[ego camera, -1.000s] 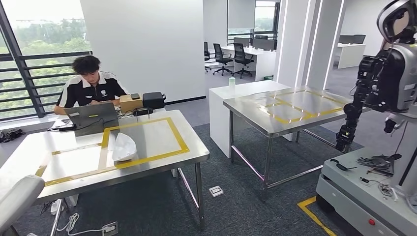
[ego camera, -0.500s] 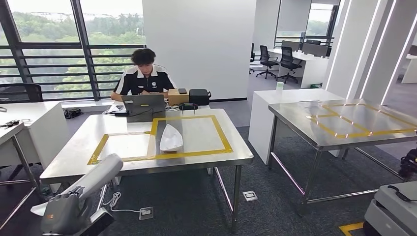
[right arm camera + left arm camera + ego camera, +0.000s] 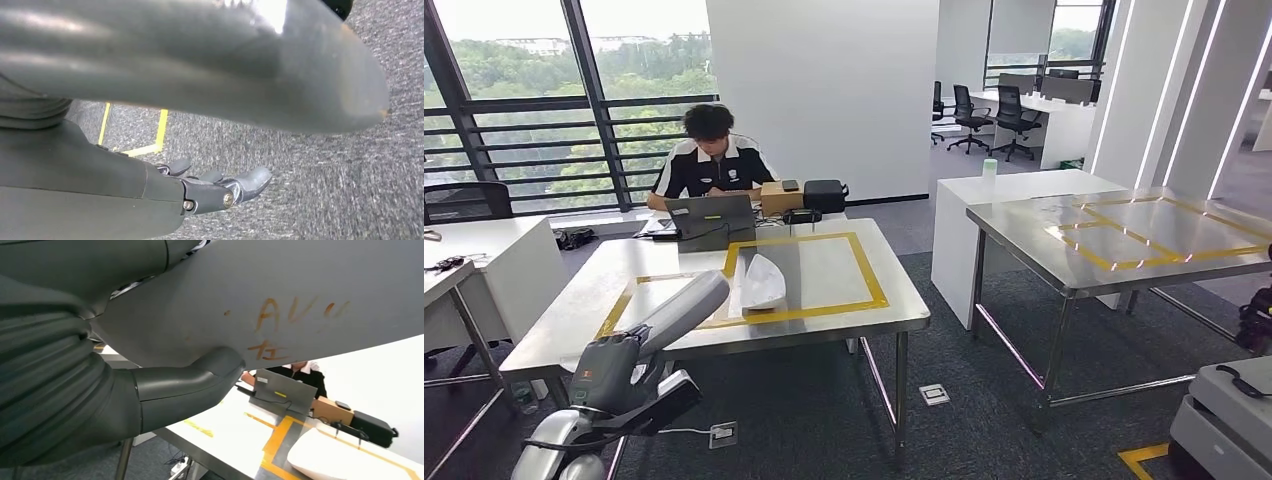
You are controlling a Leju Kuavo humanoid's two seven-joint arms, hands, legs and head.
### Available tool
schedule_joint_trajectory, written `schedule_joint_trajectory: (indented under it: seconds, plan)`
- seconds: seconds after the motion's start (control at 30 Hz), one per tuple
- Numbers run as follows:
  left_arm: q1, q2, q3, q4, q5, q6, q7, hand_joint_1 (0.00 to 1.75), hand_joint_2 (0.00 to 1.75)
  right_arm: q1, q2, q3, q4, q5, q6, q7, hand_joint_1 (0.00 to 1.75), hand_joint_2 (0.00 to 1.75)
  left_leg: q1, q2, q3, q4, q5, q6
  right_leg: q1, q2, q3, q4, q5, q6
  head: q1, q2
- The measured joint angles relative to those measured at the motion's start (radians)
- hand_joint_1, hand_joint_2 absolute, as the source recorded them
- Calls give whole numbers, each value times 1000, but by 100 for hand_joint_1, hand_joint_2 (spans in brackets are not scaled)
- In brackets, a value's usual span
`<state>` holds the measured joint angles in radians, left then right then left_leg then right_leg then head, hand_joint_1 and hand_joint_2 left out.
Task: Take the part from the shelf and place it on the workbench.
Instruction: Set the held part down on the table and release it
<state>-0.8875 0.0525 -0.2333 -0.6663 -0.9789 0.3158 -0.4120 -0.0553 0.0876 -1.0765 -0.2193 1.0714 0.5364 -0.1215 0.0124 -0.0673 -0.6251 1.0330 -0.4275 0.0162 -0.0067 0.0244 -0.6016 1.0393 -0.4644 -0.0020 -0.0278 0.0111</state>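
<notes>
Left hand [image 3: 609,375] risen; grips long pale-grey part [image 3: 686,310].

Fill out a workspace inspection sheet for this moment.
Surface: steel workbench, marked with yellow tape rectangles.
Job's things: grey part in the left hand; white part lying on the taped area.
Clutter: laptop, cardboard box, black case at the far edge.
Hands: left hand grips the grey part; right hand hangs over carpet, fingers apart, empty.
Cables: white cable on the floor under the bench.
Surroundings: person seated at the laptop; second steel table to the right.
</notes>
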Motion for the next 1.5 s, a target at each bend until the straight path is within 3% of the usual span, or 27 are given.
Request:
schedule_joint_trajectory:
  seconds: [0.13,0.23,0.33,0.37,0.4,0.43,0.53,0.6,0.67,0.73,0.77,0.87,0.93,0.97,1.03,1.1,1.2,1.27,1.37,1.4,1.43,1.5]
  plan:
    - [-11,-6,-5,11,0,-2,1,148,175,0,3,0,0,0,0,-2,0,0,-4,1,0,-2,-1,2,-3,0,1,-3,1,3,0,0]
    - [-18,-11,-11,15,1,0,2,148,175,-1,2,0,0,3,0,-5,0,0,6,5,16,-35,14,-4,0,-4,-3,10,-13,14,0,0]
    - [-23,-14,-21,22,1,6,5,148,175,-1,1,0,0,7,0,-8,0,0,11,10,22,-48,20,-7,-6,-10,-78,164,-95,27,1,0]
    - [-22,-14,-24,25,1,9,6,148,175,-1,1,0,0,9,0,-9,0,0,11,11,21,-46,20,-8,-9,-11,-106,217,-114,32,1,0]
    - [-20,-14,-28,29,1,11,7,148,175,0,0,0,0,11,0,-9,0,0,13,11,19,-44,18,-10,-13,-11,-119,242,-115,37,1,0]
    - [-18,-13,-30,31,2,13,8,148,175,0,0,0,0,14,0,-10,0,0,15,11,18,-40,16,-14,-16,-11,-113,226,-97,42,1,0]
    - [-14,-7,-33,34,8,21,9,148,175,0,-2,0,0,19,0,-11,0,0,22,10,10,-15,2,-36,-28,-4,-28,56,-18,54,1,0]
    - [-14,-1,-35,33,12,25,8,148,175,1,-2,0,0,20,-1,-11,0,0,19,6,4,-4,-5,-51,-29,2,-6,13,-10,40,0,0]
    - [-12,4,-37,33,14,27,7,148,175,1,-2,0,0,22,-3,-11,0,0,19,0,2,-5,-4,-60,-25,-2,-8,19,-11,15,0,0]
    - [-9,11,-40,33,15,28,5,148,175,0,-2,0,0,24,-3,-11,0,0,22,13,-8,16,-17,-65,-22,-8,-7,17,-9,-2,-1,0]
    - [-8,15,-41,33,16,29,5,148,175,-1,-2,0,0,25,-3,-10,0,0,23,26,-26,52,-37,-65,-21,-11,-5,15,-8,-8,-1,0]
    - [-2,20,-43,34,19,30,4,148,175,3,-1,0,0,26,-3,-8,0,0,17,56,-113,231,-112,-60,-13,-20,-4,15,-11,-19,-1,0]
    - [6,22,-44,36,19,30,4,148,175,3,0,0,0,26,-3,-8,0,0,10,57,-135,267,-106,-51,-5,-26,-3,15,-13,-23,-1,0]
    - [8,23,-44,36,19,31,4,148,175,3,0,0,0,26,-3,-8,0,0,5,57,-120,234,-80,-43,-2,-28,-1,15,-14,-24,-1,0]
    - [8,24,-44,36,19,31,4,148,175,3,2,0,0,25,-3,-9,0,0,-8,65,-62,115,-22,-24,3,-33,1,16,-17,-24,-1,0]
    - [4,24,-45,36,19,32,5,148,175,2,4,0,0,25,-3,-9,0,0,-19,74,-19,30,-3,-12,6,-38,0,16,-19,-19,-1,0]
    - [1,26,-46,35,19,33,7,148,175,2,7,0,0,25,-3,-9,0,0,-20,69,-9,7,-5,-7,6,-42,0,11,-19,-5,-1,0]
    - [0,26,-46,35,19,33,13,148,175,2,8,0,0,24,-2,-10,0,0,-14,66,0,-4,-2,-1,6,-38,-14,43,-40,5,-1,0]
    - [-2,26,-47,37,18,33,18,148,175,2,8,0,0,24,0,-10,0,0,-13,64,5,-8,-4,8,4,-32,-100,206,-108,15,0,0]
    - [0,26,-47,39,18,33,18,148,175,3,8,0,0,24,0,-10,0,0,-13,62,5,-7,-5,9,3,-31,-127,253,-117,17,0,0]
    - [2,27,-47,40,17,33,18,148,175,4,8,0,0,24,0,-10,0,0,-13,60,5,-6,-6,10,1,-31,-142,270,-111,19,0,0]
    - [4,27,-47,42,16,33,18,148,175,4,8,0,0,24,0,-10,0,0,-11,55,5,-1,-9,7,-3,-31,-116,199,-54,21,0,0]
